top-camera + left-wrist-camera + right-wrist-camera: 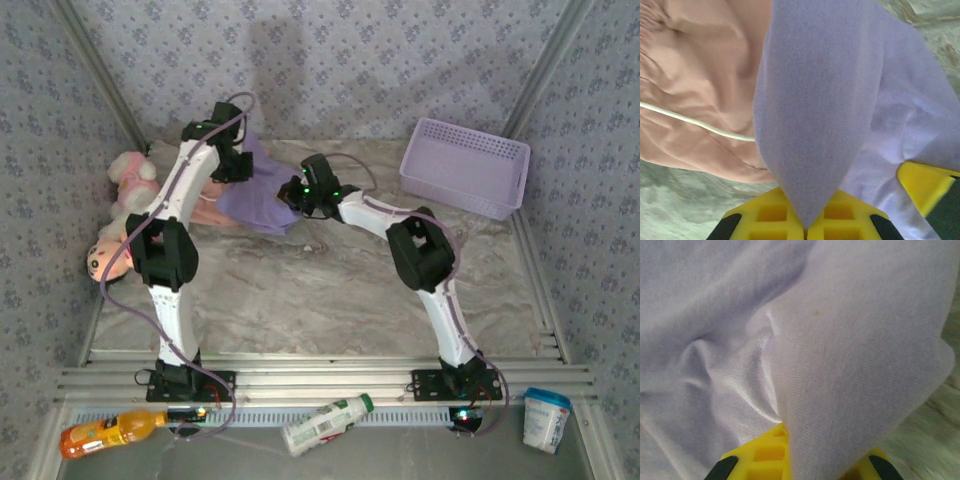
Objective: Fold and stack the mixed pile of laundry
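The lavender shirt (pixel 258 200) is held up over the back left of the table, between my two grippers. My left gripper (pixel 233 165) is shut on a fold of the shirt (pixel 815 100), which rises in a wedge from its yellow fingers (pixel 765 212). The salmon-pink shorts (pixel 700 90) with a white drawstring (pixel 690 122) lie partly under the shirt, a strip showing at the shorts (pixel 205 212). My right gripper (pixel 297 195) is shut on another fold of the shirt (pixel 855 365), its yellow fingers (pixel 762 457) pinching cloth. One of its fingers (pixel 922 182) shows in the left wrist view.
Pink-and-white plush toys (pixel 122 185) lie at the table's left edge. A lavender mesh basket (pixel 465 165) stands at the back right. The marbled table (pixel 330 290) stretches in front of the garments. An orange bottle (pixel 108 433), a white bottle (pixel 325 422) and a cup (pixel 546 418) lie by the bases.
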